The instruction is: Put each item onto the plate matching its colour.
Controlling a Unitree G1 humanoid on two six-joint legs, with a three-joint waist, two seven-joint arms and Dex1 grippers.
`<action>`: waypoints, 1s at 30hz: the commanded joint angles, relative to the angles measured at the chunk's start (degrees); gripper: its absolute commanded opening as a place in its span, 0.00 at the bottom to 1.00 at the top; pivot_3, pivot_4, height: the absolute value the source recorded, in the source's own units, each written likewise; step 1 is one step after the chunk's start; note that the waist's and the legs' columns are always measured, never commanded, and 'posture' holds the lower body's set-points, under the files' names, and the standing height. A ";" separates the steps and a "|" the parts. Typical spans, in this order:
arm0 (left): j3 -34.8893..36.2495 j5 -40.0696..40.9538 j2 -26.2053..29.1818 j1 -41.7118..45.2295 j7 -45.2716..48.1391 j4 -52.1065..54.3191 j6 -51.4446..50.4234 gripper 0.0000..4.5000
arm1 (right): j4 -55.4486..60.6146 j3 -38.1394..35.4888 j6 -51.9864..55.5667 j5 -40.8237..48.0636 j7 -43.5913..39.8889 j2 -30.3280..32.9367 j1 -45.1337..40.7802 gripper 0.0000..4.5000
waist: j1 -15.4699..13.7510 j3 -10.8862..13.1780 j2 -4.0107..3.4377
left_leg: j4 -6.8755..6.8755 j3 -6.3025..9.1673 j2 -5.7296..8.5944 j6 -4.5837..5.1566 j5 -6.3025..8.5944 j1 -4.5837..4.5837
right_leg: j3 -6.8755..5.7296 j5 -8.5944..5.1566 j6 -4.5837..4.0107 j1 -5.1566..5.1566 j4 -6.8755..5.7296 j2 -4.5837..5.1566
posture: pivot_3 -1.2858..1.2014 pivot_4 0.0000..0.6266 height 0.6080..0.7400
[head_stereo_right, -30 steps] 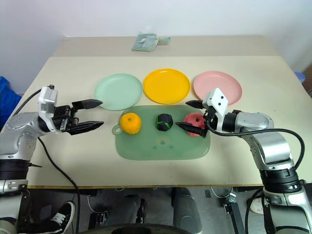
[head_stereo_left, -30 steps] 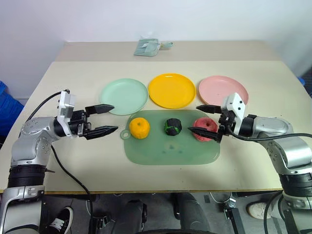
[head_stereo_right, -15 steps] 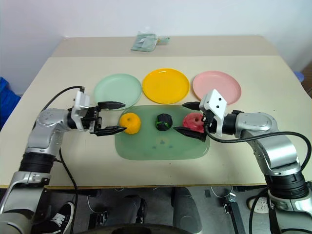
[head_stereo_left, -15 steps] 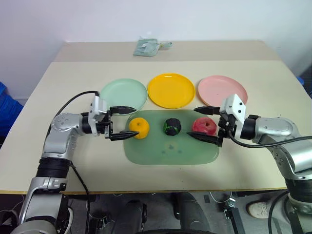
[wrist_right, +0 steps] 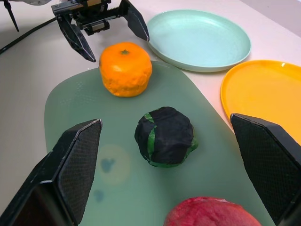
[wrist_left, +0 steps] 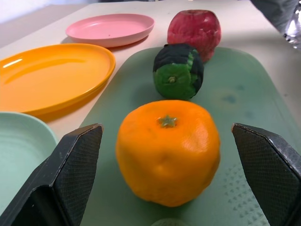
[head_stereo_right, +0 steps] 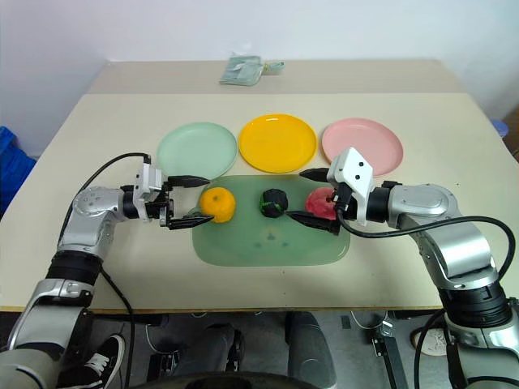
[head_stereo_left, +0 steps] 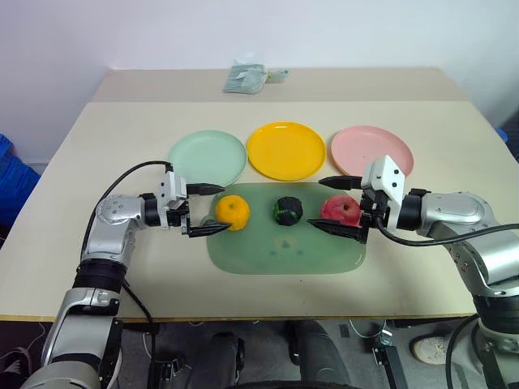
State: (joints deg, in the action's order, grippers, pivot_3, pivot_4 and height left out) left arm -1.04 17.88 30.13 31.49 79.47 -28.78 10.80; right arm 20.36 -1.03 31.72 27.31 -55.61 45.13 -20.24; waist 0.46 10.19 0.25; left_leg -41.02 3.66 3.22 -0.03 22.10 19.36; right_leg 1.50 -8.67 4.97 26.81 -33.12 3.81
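Since a second ago, left gripper (head_stereo_left: 206,210) swung in from the table's left side toward the mat, now level with fingers spread wide, one either side of the orange fruit (head_stereo_left: 232,212), not yet touching it. Right gripper (head_stereo_left: 338,206) barely shifted, likewise spread, fingers flanking the red apple-like fruit (head_stereo_left: 341,210) without closing. Nothing grasped by either.

Fruits unmoved: orange one, dark green-black knobbly ball (head_stereo_left: 286,210) and red one lined up across the green mat (head_stereo_left: 284,245), ball in the middle. Beyond the mat, in a row: mint green plate (head_stereo_left: 207,159), yellow-orange plate (head_stereo_left: 285,150), pink plate (head_stereo_left: 371,150), all bare.

Beige table (head_stereo_left: 105,138), with a second tabletop butted against its far edge, carrying a small pale green bundle (head_stereo_left: 247,78). White wall behind. Something blue (head_stereo_left: 12,178) at far left, beside the table.
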 commanded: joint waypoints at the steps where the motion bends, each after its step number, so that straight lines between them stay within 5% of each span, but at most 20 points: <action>1: -0.61 -2.10 -1.37 1.26 -1.92 -2.07 3.75 1.00 | 0.00 -1.09 -1.57 -0.19 0.04 0.12 -1.05 0.99 | 0.00 0.00 0.00 | 0.00 0.00 0.00 0.00 0.00 0.00 | 0.00 0.00 0.00 -0.01 0.00 0.00 | 0.52 0.24 1.00; 6: -1.20 -2.74 -2.93 2.27 -1.39 -3.61 4.17 1.00 | -0.26 -1.35 -1.85 -0.05 0.34 -0.19 -0.84 0.99 | 0.03 0.00 0.00 | 0.00 0.00 0.00 -0.01 -0.01 0.00 | 0.00 0.00 0.00 0.00 0.00 0.00 | 0.52 0.24 1.00; 12: -2.05 -4.57 -3.51 3.43 -2.92 -4.98 5.77 0.64 | -0.96 -1.46 -2.34 -0.52 1.65 -0.66 -0.86 1.00 | 0.04 0.00 0.00 | 0.00 0.00 0.00 0.04 0.02 0.00 | 0.00 0.00 0.00 0.00 -0.01 0.00 | 0.52 0.24 1.00; 19: 0.37 -2.80 -6.54 10.56 -8.41 -6.15 2.74 0.64 | -5.56 -3.71 -2.60 -1.35 8.51 -4.50 -4.78 1.00 | -0.16 0.01 0.01 | -0.06 0.00 0.01 0.01 0.00 0.02 | 0.00 0.01 0.01 0.00 -0.01 0.00 | 0.52 0.24 1.00; 30: -0.62 -15.90 -20.96 36.29 -41.43 -39.43 11.16 0.64 | -10.73 -1.97 -3.22 -7.60 14.57 -7.18 -9.94 1.00 | -1.18 0.00 0.03 | -0.05 -0.21 0.26 -0.01 -0.01 0.08 | 0.00 0.02 0.01 -0.02 0.09 0.04 | 0.52 0.24 1.00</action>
State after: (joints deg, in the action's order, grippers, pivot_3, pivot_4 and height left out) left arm -1.53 3.51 9.37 65.70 41.75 -65.90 20.41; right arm 7.35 -1.96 29.38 19.95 -41.68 37.71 -29.38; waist -0.72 10.19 0.27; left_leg -41.07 3.45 3.49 -0.04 22.09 19.44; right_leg 1.50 -8.66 4.99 26.79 -33.02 3.85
